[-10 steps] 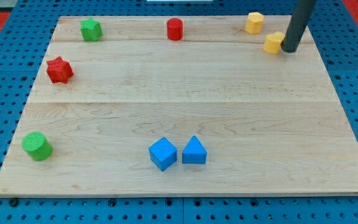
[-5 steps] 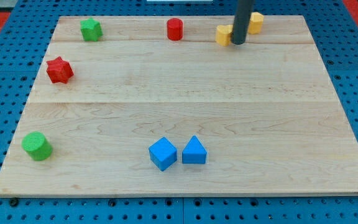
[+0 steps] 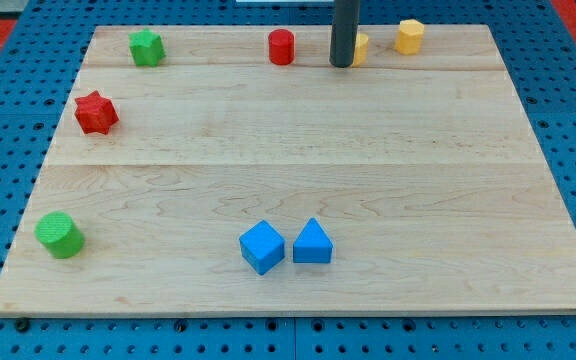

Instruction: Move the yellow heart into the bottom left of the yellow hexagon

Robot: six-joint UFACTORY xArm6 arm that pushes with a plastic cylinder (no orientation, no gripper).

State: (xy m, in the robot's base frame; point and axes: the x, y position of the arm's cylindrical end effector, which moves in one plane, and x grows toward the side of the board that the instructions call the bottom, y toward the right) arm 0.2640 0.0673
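Note:
The yellow heart [image 3: 360, 47] lies near the view's top edge of the wooden board, mostly hidden behind my dark rod. My tip [image 3: 341, 64] rests on the board at the heart's left side, touching it or nearly so. The yellow hexagon [image 3: 409, 36] sits to the right of the heart, a little higher, with a small gap between them. The heart is to the left and slightly below the hexagon.
A red cylinder [image 3: 281, 47] stands just left of my tip. A green star [image 3: 146, 47] is at the top left, a red star [image 3: 95, 112] at the left, a green cylinder [image 3: 59, 235] at the bottom left. A blue cube [image 3: 261, 247] and blue triangular prism [image 3: 312, 243] sit at the bottom middle.
My tip has swept left along the top of the board, pushing the yellow heart from right of the hexagon to its left. My tip has passed to the heart's left side.

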